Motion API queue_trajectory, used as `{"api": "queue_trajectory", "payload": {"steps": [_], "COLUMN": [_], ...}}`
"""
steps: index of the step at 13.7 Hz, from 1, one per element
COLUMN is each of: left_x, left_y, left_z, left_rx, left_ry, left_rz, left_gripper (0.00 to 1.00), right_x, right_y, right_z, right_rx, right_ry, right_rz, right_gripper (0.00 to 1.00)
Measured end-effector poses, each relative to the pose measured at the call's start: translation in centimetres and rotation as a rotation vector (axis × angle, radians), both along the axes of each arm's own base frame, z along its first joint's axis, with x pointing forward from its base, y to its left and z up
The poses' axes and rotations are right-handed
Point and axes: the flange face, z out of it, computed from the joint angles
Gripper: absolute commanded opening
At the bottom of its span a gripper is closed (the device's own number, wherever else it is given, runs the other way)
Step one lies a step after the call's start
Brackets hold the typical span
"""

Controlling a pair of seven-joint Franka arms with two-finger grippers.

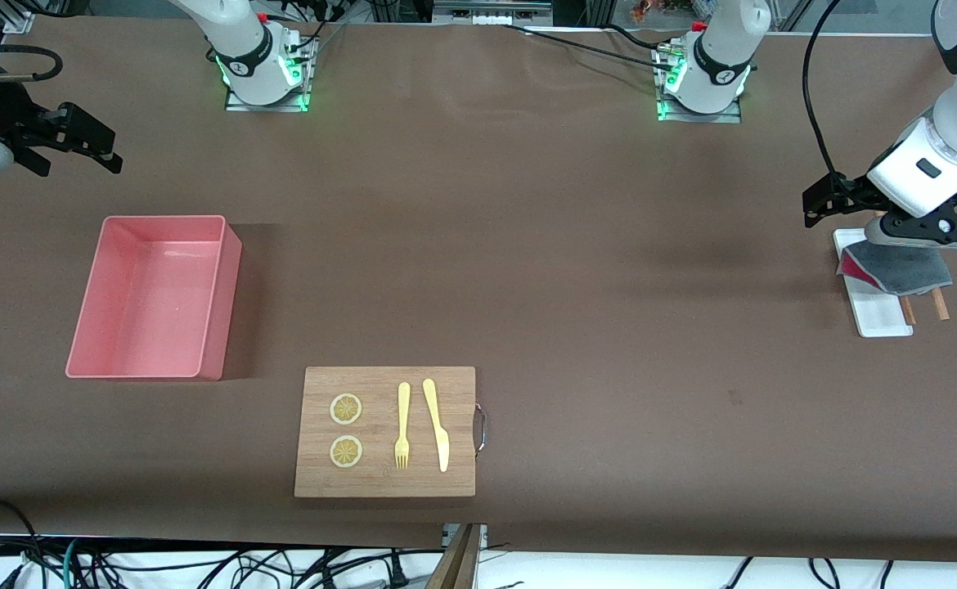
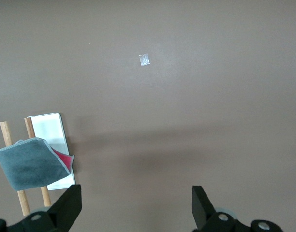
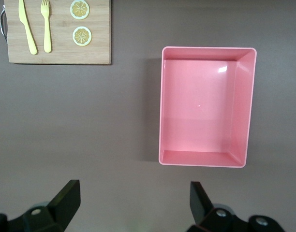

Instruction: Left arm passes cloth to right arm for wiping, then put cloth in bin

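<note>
The cloth (image 1: 897, 267), dark grey with a crimson-pink face showing at one edge, lies folded on a small flat white tray (image 1: 883, 317) and two wooden sticks (image 1: 940, 304) at the left arm's end of the table. It also shows in the left wrist view (image 2: 31, 163). My left gripper (image 1: 824, 201) (image 2: 135, 208) is open and empty, over bare table beside the tray, apart from the cloth. The pink bin (image 1: 86, 343) (image 3: 244, 106) stands empty toward the right arm's end. My right gripper (image 1: 78, 159) (image 3: 133, 203) is open and empty, over bare table beside the bin.
A wooden board (image 1: 384, 474) (image 3: 58, 53) with a metal handle lies near the front edge, carrying two lemon slices (image 1: 346, 409), a yellow fork (image 1: 402, 425) and a yellow knife (image 1: 438, 425). A small pale scrap (image 2: 144, 59) lies on the table.
</note>
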Motion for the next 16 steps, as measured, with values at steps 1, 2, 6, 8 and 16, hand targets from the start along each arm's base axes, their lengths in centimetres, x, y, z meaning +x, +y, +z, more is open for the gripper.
{"api": "queue_trajectory", "payload": {"steps": [1,2,6,8,16], "left_x": [0.0,0.0,0.0,-0.05,-0.33], "left_y": [0.0,0.0,0.0,0.01,0.08], "left_z": [0.0,0.0,0.0,-0.03,-0.2], "left_rx": [0.0,0.0,0.0,0.0,0.003], "left_ry": [0.0,0.0,0.0,0.004,0.029], "left_rz": [0.0,0.0,0.0,0.0,0.002], "left_gripper": [1.0,1.0,1.0,1.0,1.0], "right_x": [0.02,0.05,0.19,0.2,0.21], "right_y": [0.0,0.01,0.03,0.04,0.04], "right_z": [-0.02,-0.08,-0.31,-0.33,-0.32], "right_rx": [0.0,0.0,-0.001,-0.001,-0.001], "right_ry": [0.0,0.001,0.005,0.005,0.005], "right_rz": [0.0,0.0,0.0,0.0,0.0], "right_gripper": [1.0,1.0,1.0,1.0,1.0]}}
